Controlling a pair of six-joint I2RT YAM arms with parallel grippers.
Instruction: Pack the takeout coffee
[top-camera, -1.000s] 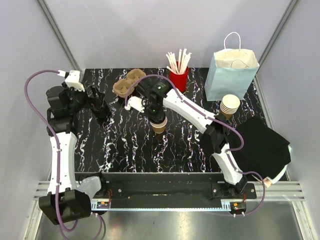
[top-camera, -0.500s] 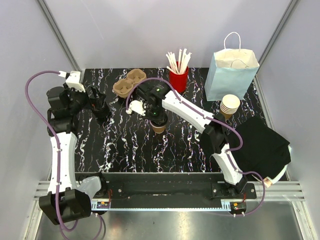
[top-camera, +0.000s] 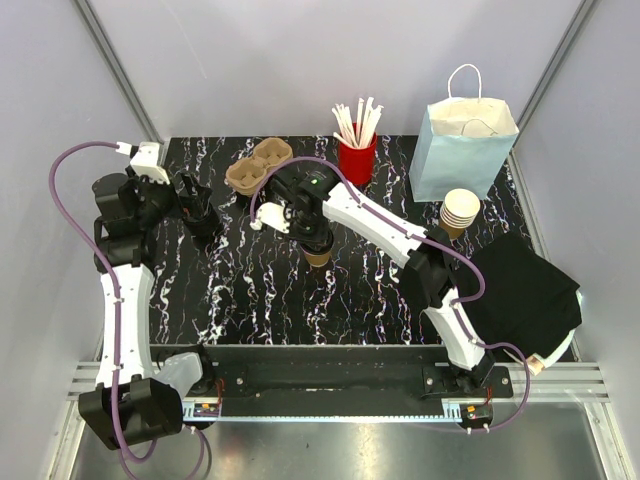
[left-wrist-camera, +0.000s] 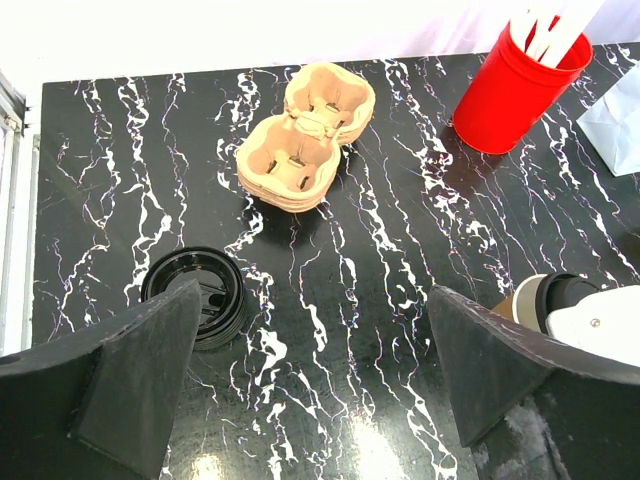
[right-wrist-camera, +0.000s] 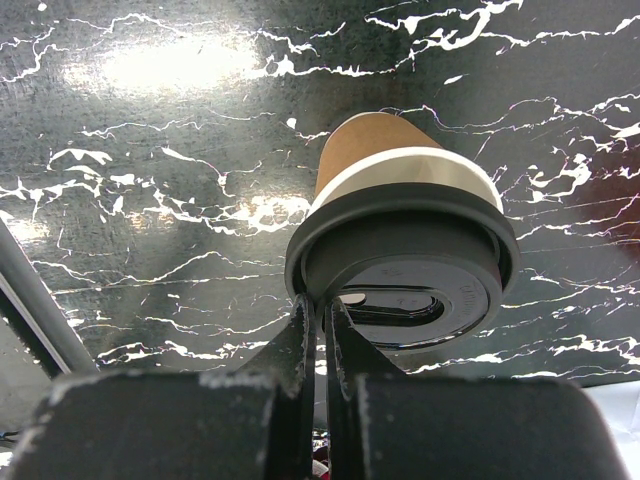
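Note:
The takeout coffee (top-camera: 319, 257) is a small tan-brown paper cup (right-wrist-camera: 372, 150) with a black lid (right-wrist-camera: 415, 262), standing on the marble table at mid-centre. My right gripper (top-camera: 309, 236) sits over it, and in the right wrist view my gripper (right-wrist-camera: 325, 312) is shut with its thin fingers pinching the lid's near rim. The cup's edge also shows in the left wrist view (left-wrist-camera: 524, 297). The pale blue paper bag (top-camera: 462, 150) stands open at the back right. My left gripper (top-camera: 199, 213) is open and empty at the far left, also seen in its wrist view (left-wrist-camera: 312, 300).
A stack of black lids (left-wrist-camera: 196, 297) lies by my left finger. A pulp cup carrier (top-camera: 257, 165) and a red cup of white sticks (top-camera: 357, 150) stand at the back. Nested brown cups (top-camera: 460, 212) sit by the bag. A black cloth (top-camera: 525, 290) lies at the right.
My right gripper has barely moved and still sits over the cup. The left arm has not moved.

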